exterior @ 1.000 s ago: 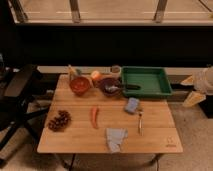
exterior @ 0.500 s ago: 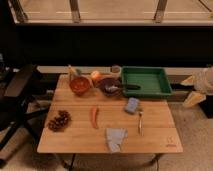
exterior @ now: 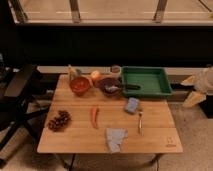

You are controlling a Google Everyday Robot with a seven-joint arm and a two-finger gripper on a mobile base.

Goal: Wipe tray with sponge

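Note:
The green tray sits at the back right corner of the wooden table. Its inside looks bare. The light blue-grey sponge lies on the table just in front of the tray's front left corner. My gripper is off the table's right edge, level with the tray and to the right of it. It is well apart from the sponge and touches nothing.
A folded grey-blue cloth lies near the front edge. A fork, an orange-red carrot and dark grapes lie on the table. A red bowl, a dark bowl, an orange fruit and a cup stand left of the tray. An office chair stands at the left.

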